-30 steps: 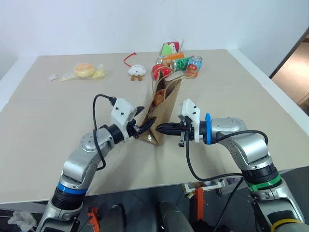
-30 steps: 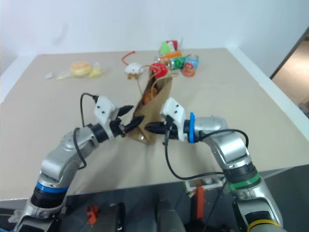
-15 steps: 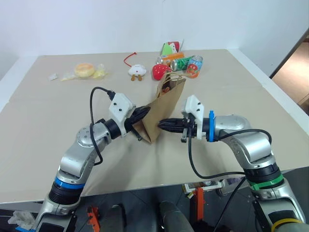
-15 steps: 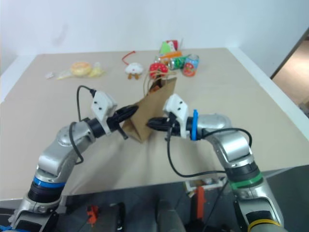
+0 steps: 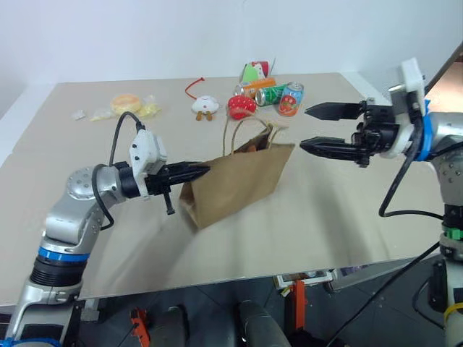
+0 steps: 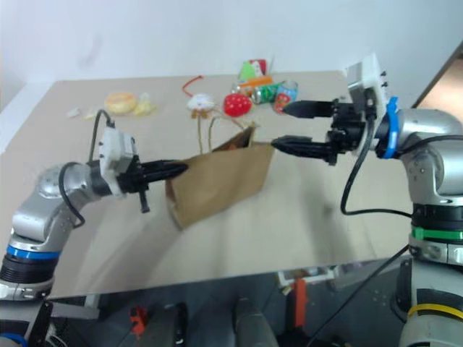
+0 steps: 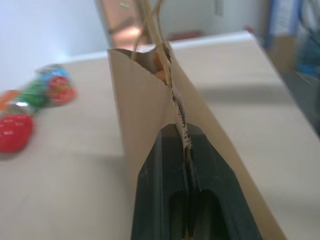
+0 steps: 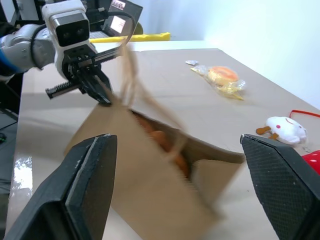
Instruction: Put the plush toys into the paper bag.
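The brown paper bag point(image 5: 239, 177) leans over on the table, its mouth and loop handles point(image 5: 249, 129) up to the right. Orange-brown plush point(image 8: 160, 140) shows inside the mouth; which of the plush toys it is I cannot tell. My left gripper point(image 5: 202, 170) points level at the left end of the bag's mouth and is shut on the serrated top rim point(image 7: 184, 142). My right gripper point(image 5: 305, 127) hangs open in the air to the right of the handles, above the mouth and apart from the bag, holding nothing.
At the back of the table lie a white plush with orange feet point(image 5: 205, 105), a red strawberry toy point(image 5: 241, 106), several cans point(image 5: 282, 96) and a wrapped bun point(image 5: 129, 105). The table's front edge point(image 5: 217, 283) runs just below the bag.
The right gripper opened, let go of the bag and rose up to the right. The left gripper shut on the bag's top rim and rose a little. The bag turned broadside, mouth still up.
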{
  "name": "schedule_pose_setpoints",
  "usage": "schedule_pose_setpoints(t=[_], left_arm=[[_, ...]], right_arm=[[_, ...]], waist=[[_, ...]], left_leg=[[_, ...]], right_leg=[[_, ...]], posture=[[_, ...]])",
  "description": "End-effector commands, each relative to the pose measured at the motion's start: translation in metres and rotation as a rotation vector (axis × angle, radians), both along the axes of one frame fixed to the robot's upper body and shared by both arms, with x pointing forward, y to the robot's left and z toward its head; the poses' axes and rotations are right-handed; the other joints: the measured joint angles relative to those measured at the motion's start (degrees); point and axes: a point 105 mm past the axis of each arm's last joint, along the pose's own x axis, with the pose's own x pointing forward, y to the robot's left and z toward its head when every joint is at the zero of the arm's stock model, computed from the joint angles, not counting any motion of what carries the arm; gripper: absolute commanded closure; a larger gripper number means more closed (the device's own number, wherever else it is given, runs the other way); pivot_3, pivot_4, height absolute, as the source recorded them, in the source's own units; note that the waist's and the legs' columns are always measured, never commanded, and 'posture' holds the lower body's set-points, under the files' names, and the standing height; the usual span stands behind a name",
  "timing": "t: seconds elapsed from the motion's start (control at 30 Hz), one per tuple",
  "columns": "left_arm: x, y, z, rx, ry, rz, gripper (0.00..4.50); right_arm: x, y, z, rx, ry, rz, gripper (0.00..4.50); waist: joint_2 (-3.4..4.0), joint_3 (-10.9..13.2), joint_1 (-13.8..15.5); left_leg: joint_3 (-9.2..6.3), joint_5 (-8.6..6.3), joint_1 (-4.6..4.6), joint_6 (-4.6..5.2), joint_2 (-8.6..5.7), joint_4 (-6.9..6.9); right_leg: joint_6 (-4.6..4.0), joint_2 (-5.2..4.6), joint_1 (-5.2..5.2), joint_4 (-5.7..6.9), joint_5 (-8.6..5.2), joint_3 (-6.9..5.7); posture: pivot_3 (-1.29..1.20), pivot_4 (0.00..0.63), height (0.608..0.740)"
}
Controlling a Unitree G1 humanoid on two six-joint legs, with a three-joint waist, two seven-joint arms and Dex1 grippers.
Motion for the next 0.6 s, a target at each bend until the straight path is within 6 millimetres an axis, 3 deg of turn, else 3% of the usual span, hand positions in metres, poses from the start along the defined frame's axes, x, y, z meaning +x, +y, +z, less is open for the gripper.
schedule_pose_setpoints(t=[0.03,0.27,0.43,0.6], left_arm=[[-0.016,-0.001,0.006,0.082,-0.068,-0.175,4.5],[-0.034,-0.018,0.019,0.113,-0.123,-0.354,4.5],[-0.024,-0.011,-0.007,0.195,-0.113,-0.351,4.5],[-0.023,-0.007,-0.021,0.263,-0.122,-0.359,4.5]], right_arm=[[-0.012,-0.006,0.021,-0.028,-0.049,0.063,0.17],[-0.021,0.0,0.01,-0.093,0.007,0.134,0.17],[-0.019,0.001,0.005,-0.115,0.014,0.135,0.17],[-0.02,0.004,0.002,-0.122,0.017,0.146,0.17]], waist=[[0.0,0.0,0.0],[0.01,0.0,0.1],[0.02,0.0,0.0],[0.02,0.0,0.1]], left_leg=[[0.02,-0.01,0.01,0.01,0.02,-0.06],[0.03,-0.01,-0.03,0.01,0.0,-0.09],[0.04,-0.01,0.0,0.02,0.02,-0.09],[0.05,-0.01,-0.01,0.02,0.01,-0.08]], right_leg=[[-0.02,-0.02,-0.02,0.0,-0.01,0.0],[-0.04,-0.04,-0.04,0.0,-0.02,0.0],[-0.04,-0.02,-0.05,0.02,-0.02,-0.01],[-0.04,-0.04,-0.04,0.02,-0.02,0.0]], posture=[[0.0,0.15,0.74],[0.0,0.15,0.74],[0.0,0.15,0.74],[0.0,0.15,0.74]])
